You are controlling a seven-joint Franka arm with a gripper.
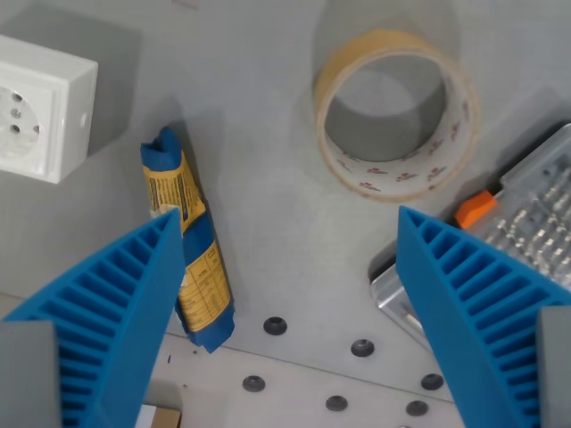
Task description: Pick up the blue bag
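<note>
The blue bag (189,241) lies flat on the table (268,205), partly under the claw's (290,267) left finger, so it sits off-centre. The claw gapes wide and empty. A tape roll (397,116) rests farther right, a white socket (40,107) far left.

- The gripper (290,236) hung over a grey table (259,178), its two blue ribbed fingers (116,312) spread wide apart with nothing between them.
- The blue bag (189,241), with a yellow label, lay lengthwise on the table, partly hidden behind the finger on the wrist view's left.
- A roll of tape (397,116) lay flat toward the upper right, apart from the bag.
- A white socket box (40,107) sat at the upper left.
- A clear case with an orange latch (526,214) lay at the right edge, behind the other finger.
- Dark screw holes (275,325) dotted the table's near part.
</note>
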